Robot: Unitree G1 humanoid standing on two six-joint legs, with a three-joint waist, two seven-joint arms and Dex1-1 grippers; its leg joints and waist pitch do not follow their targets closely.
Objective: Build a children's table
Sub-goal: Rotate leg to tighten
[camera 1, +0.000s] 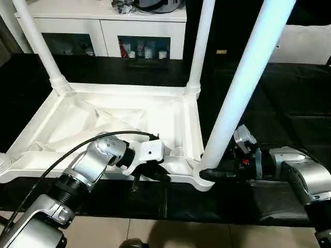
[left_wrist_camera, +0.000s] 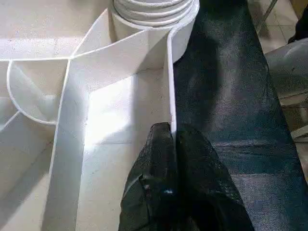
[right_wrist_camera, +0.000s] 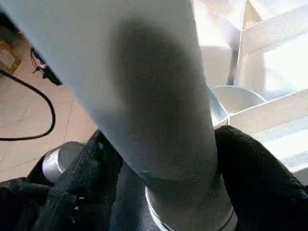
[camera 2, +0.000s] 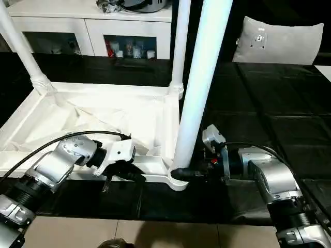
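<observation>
Your children's table top (camera 1: 103, 124) lies upside down on the black work table (camera 1: 289, 113), ribs up. Two legs stand in its far corner sockets: one leg (camera 1: 39, 44) at about ten o'clock, another leg (camera 1: 200, 46) at about one o'clock. Your right gripper (camera 1: 213, 174) clamps both fingers around the base of a third leg (camera 1: 243, 88), which stands tilted in the near right socket at about four o'clock. Your left gripper (left_wrist_camera: 172, 144) pinches the near rim of the top, fingers narrowed onto the thin wall. A white cabinet (camera 1: 103, 26) stands behind.
</observation>
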